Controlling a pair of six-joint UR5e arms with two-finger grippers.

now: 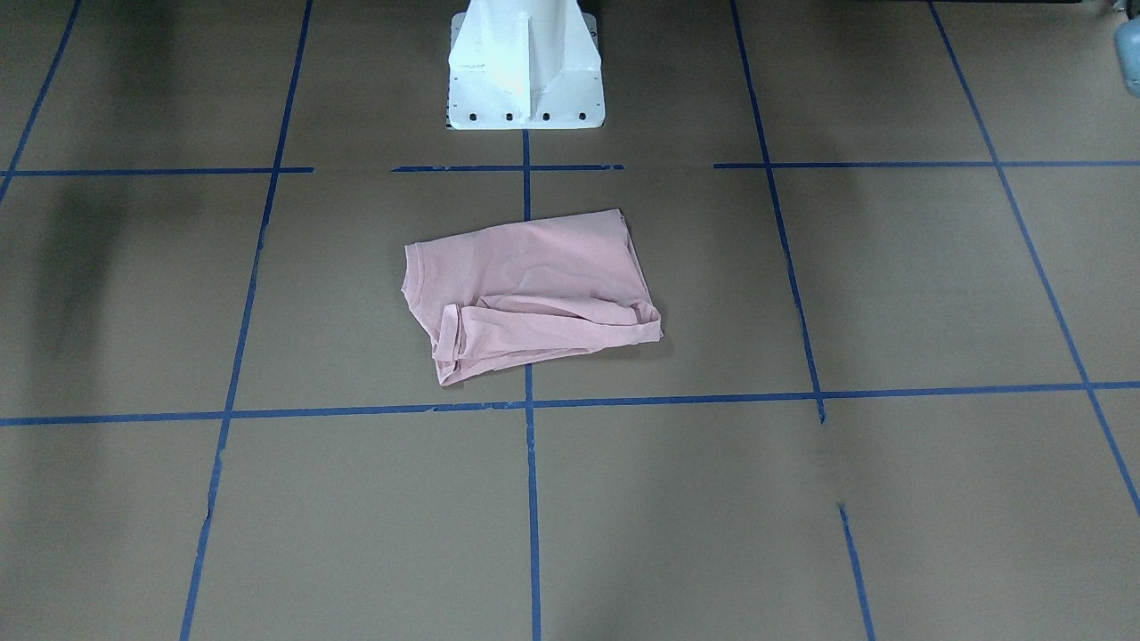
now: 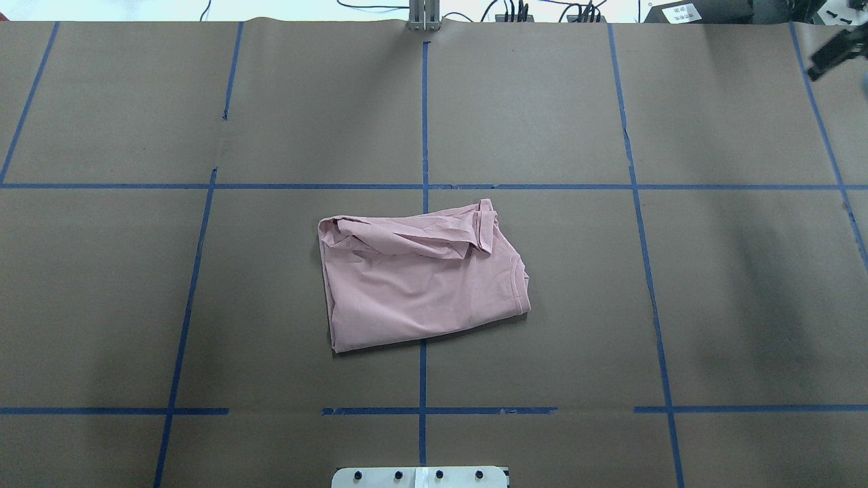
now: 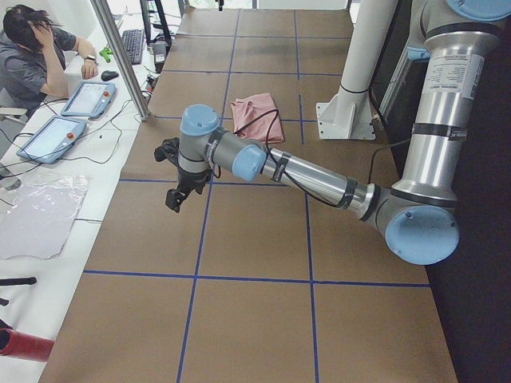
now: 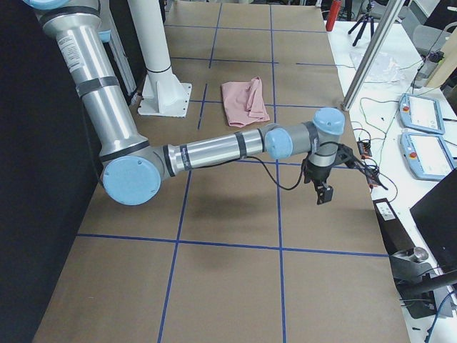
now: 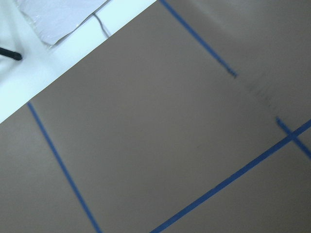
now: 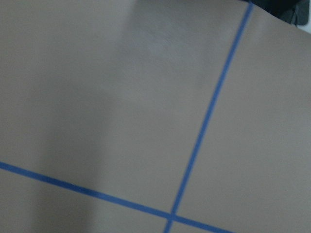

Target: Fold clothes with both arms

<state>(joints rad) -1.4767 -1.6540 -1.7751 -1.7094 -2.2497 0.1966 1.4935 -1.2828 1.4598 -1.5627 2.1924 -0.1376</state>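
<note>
Pale pink folded cotton T-shirt [image 2: 420,285] lies on the brown-papered desk [image 2: 610,305], just in front of the white pedestal base [image 2: 420,478]. Its long axis runs crosswise, slightly skewed, and what looks like the collar end points to the robot's right. The grey-and-silver left arm [image 3: 311,179] and right arm [image 4: 214,151] hang well out to either side of the pedestal; their jaws are wide open. Risk: the bunched sleeve on the edge far from the pedestal could spill open if pinched through one layer only.

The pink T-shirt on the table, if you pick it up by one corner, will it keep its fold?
Likely floppy: the T-shirt lies in soft wrinkles with a sleeve bunched on top, so lifting one corner would probably undo the fold. It looks thin, so probably light. Pushed, it would probably bunch rather than slide whole across the table.
</note>
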